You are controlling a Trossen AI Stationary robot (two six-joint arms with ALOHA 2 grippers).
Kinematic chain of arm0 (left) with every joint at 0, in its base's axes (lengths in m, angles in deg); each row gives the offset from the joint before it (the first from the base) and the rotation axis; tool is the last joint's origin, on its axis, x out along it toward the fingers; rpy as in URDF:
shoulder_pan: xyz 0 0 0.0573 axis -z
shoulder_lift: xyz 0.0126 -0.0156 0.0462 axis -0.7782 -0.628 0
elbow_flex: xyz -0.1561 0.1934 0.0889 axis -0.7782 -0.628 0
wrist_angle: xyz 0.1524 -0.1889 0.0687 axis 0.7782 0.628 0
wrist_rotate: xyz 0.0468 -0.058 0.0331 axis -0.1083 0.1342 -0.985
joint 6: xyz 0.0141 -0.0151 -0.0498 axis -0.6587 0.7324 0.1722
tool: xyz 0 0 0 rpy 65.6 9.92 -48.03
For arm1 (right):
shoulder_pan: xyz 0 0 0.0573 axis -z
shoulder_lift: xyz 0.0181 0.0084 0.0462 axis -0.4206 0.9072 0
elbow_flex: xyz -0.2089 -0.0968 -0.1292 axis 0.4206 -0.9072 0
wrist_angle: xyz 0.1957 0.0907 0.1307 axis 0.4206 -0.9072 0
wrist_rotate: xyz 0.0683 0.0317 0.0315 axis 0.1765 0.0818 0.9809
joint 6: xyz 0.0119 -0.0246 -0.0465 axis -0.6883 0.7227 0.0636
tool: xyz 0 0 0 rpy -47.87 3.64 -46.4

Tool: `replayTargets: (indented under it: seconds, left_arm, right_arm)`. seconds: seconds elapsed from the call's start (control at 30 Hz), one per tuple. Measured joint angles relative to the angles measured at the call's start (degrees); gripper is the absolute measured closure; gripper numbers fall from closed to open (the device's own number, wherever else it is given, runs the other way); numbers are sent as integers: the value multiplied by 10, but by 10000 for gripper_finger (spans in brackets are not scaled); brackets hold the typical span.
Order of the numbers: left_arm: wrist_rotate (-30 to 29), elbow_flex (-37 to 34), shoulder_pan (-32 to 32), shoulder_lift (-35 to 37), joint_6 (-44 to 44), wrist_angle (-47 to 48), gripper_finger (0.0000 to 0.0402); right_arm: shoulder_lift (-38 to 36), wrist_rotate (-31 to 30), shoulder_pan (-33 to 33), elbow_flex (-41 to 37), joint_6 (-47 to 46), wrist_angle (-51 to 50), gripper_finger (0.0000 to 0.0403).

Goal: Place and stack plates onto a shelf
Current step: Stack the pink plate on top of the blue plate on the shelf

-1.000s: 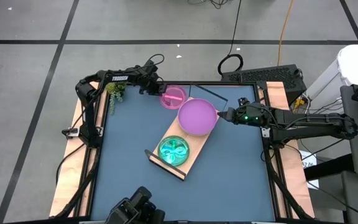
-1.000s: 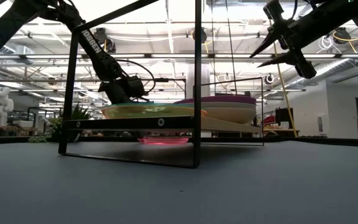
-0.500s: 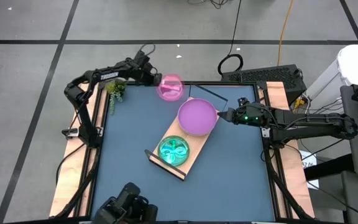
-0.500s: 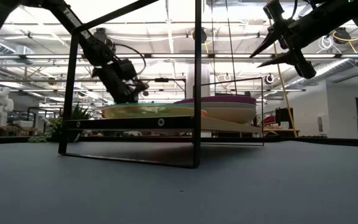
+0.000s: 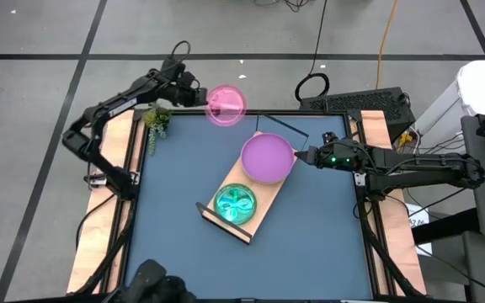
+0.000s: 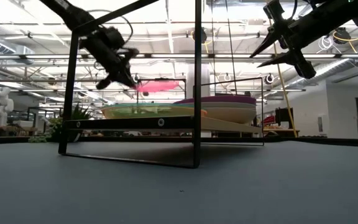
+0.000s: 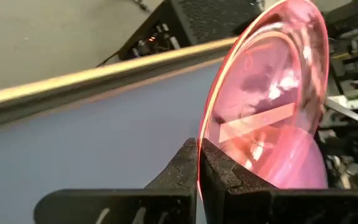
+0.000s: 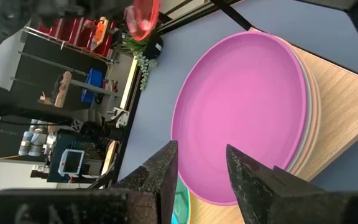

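A small translucent pink plate (image 5: 226,104) hangs in the air over the table's far left corner, with my left gripper (image 5: 199,98) shut on it. In the low view the plate (image 6: 158,85) is higher than the shelf's stacks. The shelf (image 5: 263,195), a light-wood board, lies slantwise mid-table. A purple plate (image 5: 267,158) tops a stack of large plates at its far end, and a green translucent plate (image 5: 236,204) tops a stack at its near end. My right gripper (image 5: 297,155) hovers open just right of the purple plate (image 8: 241,112), with nothing between its fingers. My left gripper pinches the pink plate's rim (image 7: 199,146) between its two fingers. The fingers come from the table's left, slanting downward. The plate is lifted clear of table and shelf and sticks out beyond the fingers toward the right, nearly level in the low view.
A small green plant (image 5: 157,123) stands at the table's far left corner, below the left arm. The shelf's black frame ends (image 6: 197,81) rise upright above the board. A computer case lies beyond the far right edge. Blue table surface (image 5: 175,185) lies left of the shelf.
My left gripper has risen and drawn toward the table's far left corner, staying shut on the pink plate. The plate has been lifted from the table beside the shelf's far end to well above the stacks.
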Motion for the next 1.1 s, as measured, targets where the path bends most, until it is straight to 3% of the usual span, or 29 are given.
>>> replayTargets:
  seconds: [0.13, 0.43, 0.73, 1.1]
  left_arm:
    - [10, 0, 15, 46, 1, 24, 398]
    - [20, 0, 81, 122, -1, 129, 398]
    - [43, 0, 183, 153, 33, 161, 399]
    - [22, 0, 286, 152, 68, 166, 399]
  right_arm:
    - [0, 0, 0, 0, 5, 0, 301]
    - [0, 6, 0, 0, 32, 4, 398]
    - [0, 30, 0, 0, 55, 4, 401]
    - [0, 45, 0, 0, 61, 10, 402]
